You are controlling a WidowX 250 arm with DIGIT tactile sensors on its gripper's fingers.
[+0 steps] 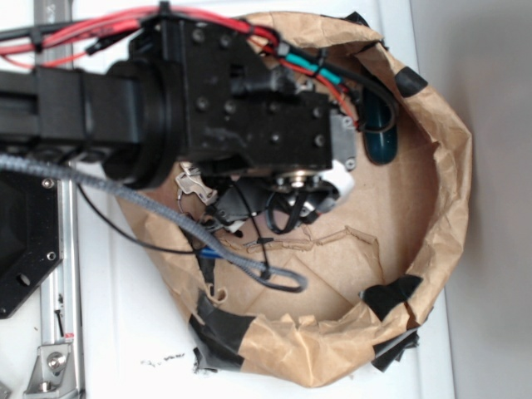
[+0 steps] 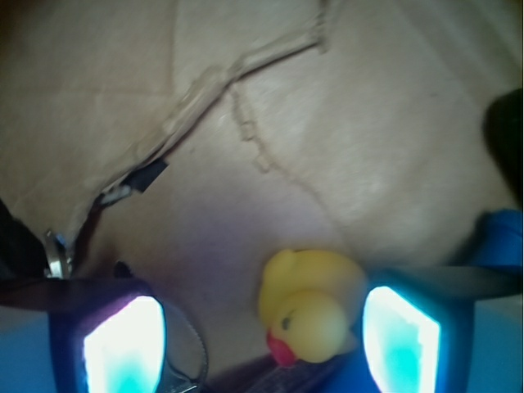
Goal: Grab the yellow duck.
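Yellow rubber duck (image 2: 309, 315), small with a red beak, sits on the brown cardboard floor (image 2: 246, 164) between your end effector (image 2: 262, 340) fingers, nearer the right pad (image 2: 401, 340); jaws spread wide, gripping nothing.

no text, label, brand, number or sign is showing legibly in either view.
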